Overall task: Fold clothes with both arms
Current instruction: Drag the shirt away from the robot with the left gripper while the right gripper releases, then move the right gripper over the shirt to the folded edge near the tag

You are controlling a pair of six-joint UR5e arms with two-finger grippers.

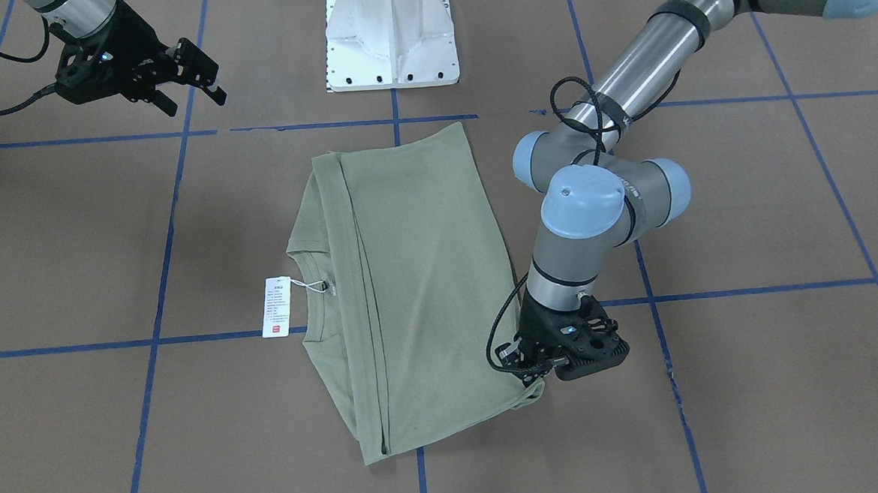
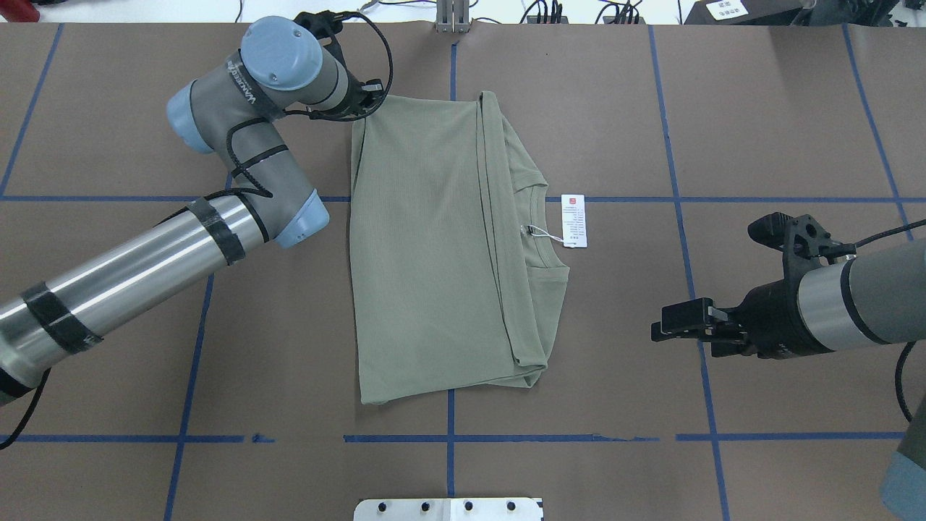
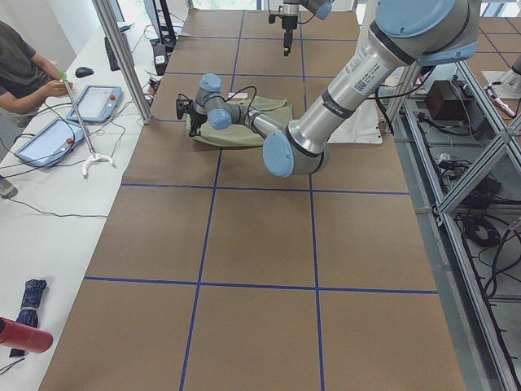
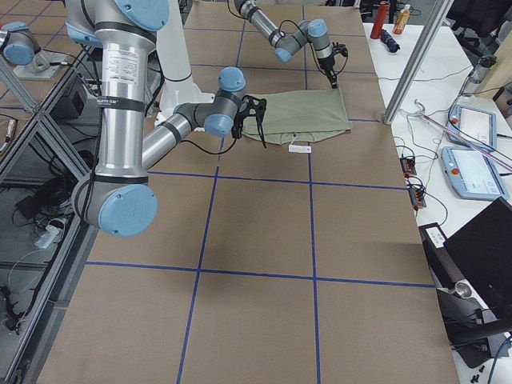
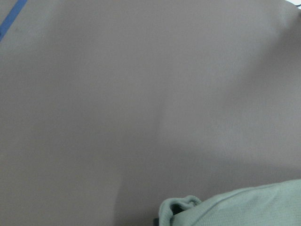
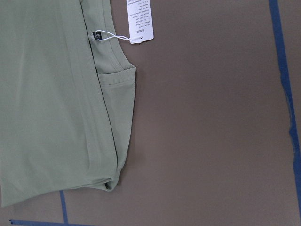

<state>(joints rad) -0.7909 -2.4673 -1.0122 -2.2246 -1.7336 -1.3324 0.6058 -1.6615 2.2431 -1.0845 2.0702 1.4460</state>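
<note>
The sage-green shirt (image 1: 410, 278) (image 2: 434, 253) lies folded lengthwise into a long rectangle at the table's middle. Its neckline and white hang tag (image 1: 277, 306) (image 2: 573, 221) (image 6: 138, 21) face my right side. My left gripper (image 1: 528, 366) (image 2: 369, 94) is down at the shirt's far hem corner on my left, shut on that slightly curled corner. A bunched bit of the cloth (image 5: 188, 207) shows at the bottom of the left wrist view. My right gripper (image 1: 194, 86) (image 2: 662, 325) hangs open above bare table, well clear of the shirt's collar side.
The white pedestal base (image 1: 390, 39) (image 2: 448, 509) stands at the near edge. Blue tape lines (image 2: 680, 199) grid the brown table. A side bench with tablets (image 3: 94, 102) and a person's arm (image 3: 24, 81) runs along the far edge.
</note>
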